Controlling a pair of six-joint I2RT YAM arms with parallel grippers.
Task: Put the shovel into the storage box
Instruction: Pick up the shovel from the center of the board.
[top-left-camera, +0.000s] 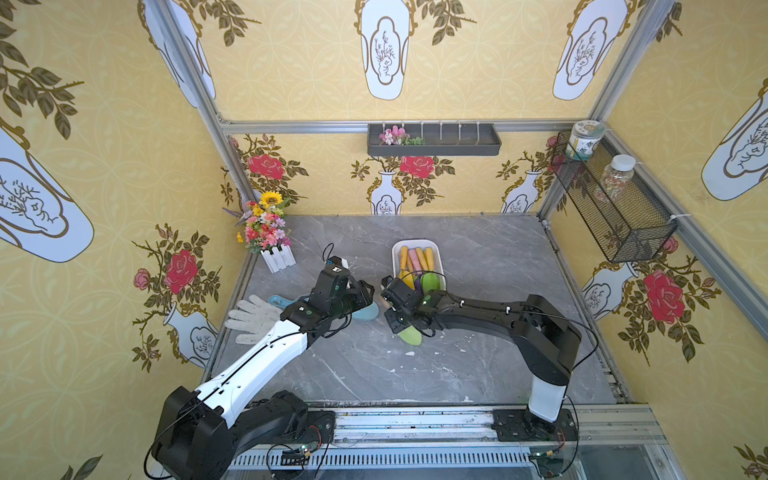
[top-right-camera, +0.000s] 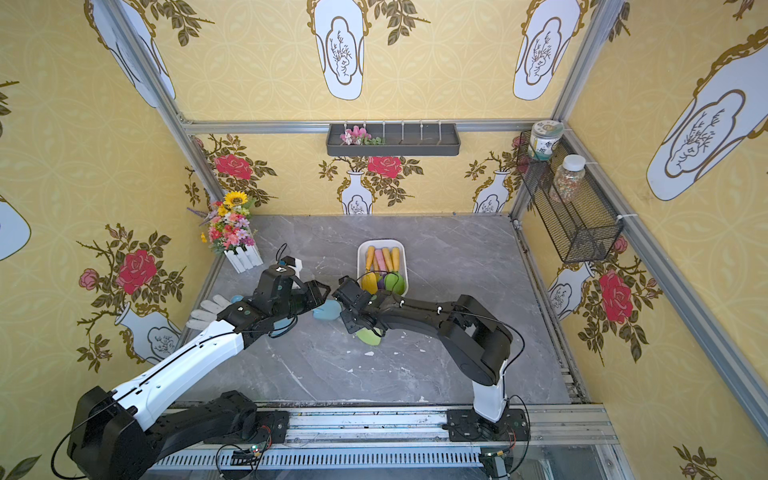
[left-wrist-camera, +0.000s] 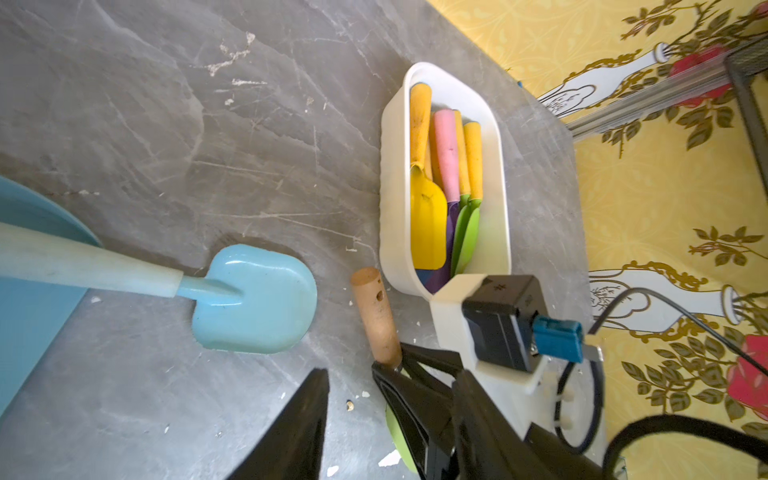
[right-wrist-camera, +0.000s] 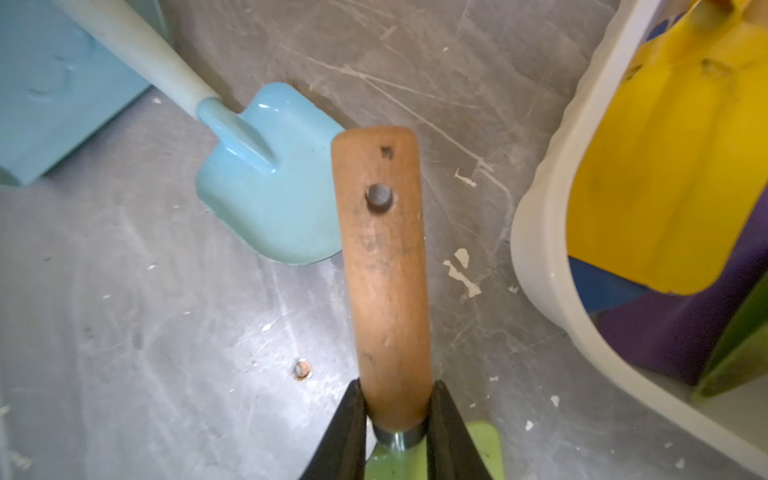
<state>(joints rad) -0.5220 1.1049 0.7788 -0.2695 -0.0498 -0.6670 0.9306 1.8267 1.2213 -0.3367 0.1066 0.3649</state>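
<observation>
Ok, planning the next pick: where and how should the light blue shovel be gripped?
Probably by the pale handle of the light blue shovel, just behind the blade, coming from above with jaws across it. The blade lies flat, wide and hollow side up on the table; the handle is narrow, round and seems raised off the surface.

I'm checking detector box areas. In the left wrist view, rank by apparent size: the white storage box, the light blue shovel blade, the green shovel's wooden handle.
1. storage box
2. light blue shovel blade
3. green shovel's wooden handle, one end hidden
</observation>
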